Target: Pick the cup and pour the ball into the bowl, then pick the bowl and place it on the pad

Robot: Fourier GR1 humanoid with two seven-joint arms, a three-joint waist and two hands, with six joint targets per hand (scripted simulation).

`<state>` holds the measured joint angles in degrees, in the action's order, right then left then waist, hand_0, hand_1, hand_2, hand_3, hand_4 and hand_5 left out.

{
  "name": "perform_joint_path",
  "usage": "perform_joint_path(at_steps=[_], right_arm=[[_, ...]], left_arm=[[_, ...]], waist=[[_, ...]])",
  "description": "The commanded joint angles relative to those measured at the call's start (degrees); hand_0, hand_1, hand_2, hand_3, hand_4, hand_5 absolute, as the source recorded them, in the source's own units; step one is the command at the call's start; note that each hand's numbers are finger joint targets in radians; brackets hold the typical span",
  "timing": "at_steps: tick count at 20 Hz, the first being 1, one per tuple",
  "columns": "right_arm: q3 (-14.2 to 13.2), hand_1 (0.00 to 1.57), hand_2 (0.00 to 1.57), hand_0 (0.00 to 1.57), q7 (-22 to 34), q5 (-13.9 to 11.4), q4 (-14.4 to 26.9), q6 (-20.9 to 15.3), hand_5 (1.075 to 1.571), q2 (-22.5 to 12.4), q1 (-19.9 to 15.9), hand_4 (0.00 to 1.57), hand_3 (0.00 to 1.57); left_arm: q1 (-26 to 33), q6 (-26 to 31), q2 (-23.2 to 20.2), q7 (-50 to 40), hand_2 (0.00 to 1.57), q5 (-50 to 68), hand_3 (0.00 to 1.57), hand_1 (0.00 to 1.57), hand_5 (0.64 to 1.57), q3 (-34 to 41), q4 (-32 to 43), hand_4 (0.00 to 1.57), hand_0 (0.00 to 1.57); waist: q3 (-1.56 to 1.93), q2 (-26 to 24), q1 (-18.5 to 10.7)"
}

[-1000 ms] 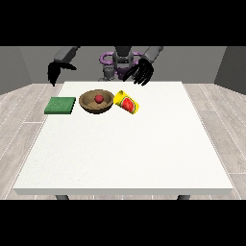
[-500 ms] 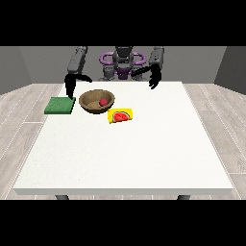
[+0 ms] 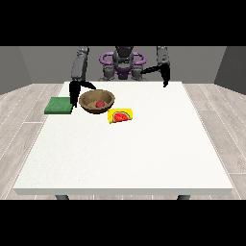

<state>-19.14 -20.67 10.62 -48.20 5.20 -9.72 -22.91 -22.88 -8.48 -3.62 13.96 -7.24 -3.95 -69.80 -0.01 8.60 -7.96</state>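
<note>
Now the robot hand (image 3: pixel 73 94) at the view's left has dropped beside the bowl (image 3: pixel 97 101), ball (image 3: pixel 100 103) inside, ready to lift it; I cannot tell its fingers.

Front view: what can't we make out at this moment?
- Hand at the view's left, beside the bowl: too small to tell whether it touches the rim.
- Hand at the view's right: finger pose too small to read.
- Cup: lies on its side; opening not discernible.
- Table legs: cut off by the bottom edge.
</note>
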Motion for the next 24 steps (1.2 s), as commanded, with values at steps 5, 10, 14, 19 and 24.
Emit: perform_joint_path(at_steps=[5,10,14,19,24], right_arm=[[-1.32,0.00,0.00,0.00,-7.54,0.00,12.77,-0.69,1.563,-0.99,-4.44,0.16,0.00],[0.49,0.00,0.00,0.00,-10.27,-0.58,14.76,1.11,1.562,-1.35,-6.79,0.13,0.00],[-3.11,0.00,0.00,0.00,-4.73,2.65,19.72,-2.60,1.547,0.63,-4.84,0.46,0.00],[2.34,1.57,1.57,1.57,-5.65,-8.90,20.05,-18.44,1.526,-3.96,-0.41,0.89,1.51],[4.77,1.57,1.57,1.57,0.32,-12.93,16.53,-27.29,1.565,-5.86,-0.43,0.92,1.40]], left_arm=[[0.99,3.83,-1.88,-4.47,0.00,0.73,0.00,0.00,1.565,-0.01,-7.54,0.00,0.00],[0.45,3.46,-2.77,1.15,0.00,1.06,0.00,0.00,1.566,3.46,-4.80,0.00,0.00],[0.19,5.16,-3.60,-2.89,0.00,1.82,0.00,0.00,1.566,2.68,-9.00,0.00,0.00],[-1.74,5.71,-2.20,-2.30,0.00,1.43,0.00,0.00,1.557,0.52,-10.63,0.52,0.00],[-1.34,7.72,-3.65,-1.86,0.00,2.47,0.00,0.00,1.507,1.61,-7.85,0.76,0.00]], waist=[[0.07,1.67,-2.64],[0.04,4.87,0.77],[0.08,4.75,-1.62],[-0.19,7.80,-5.39],[-0.39,4.50,-7.15]])
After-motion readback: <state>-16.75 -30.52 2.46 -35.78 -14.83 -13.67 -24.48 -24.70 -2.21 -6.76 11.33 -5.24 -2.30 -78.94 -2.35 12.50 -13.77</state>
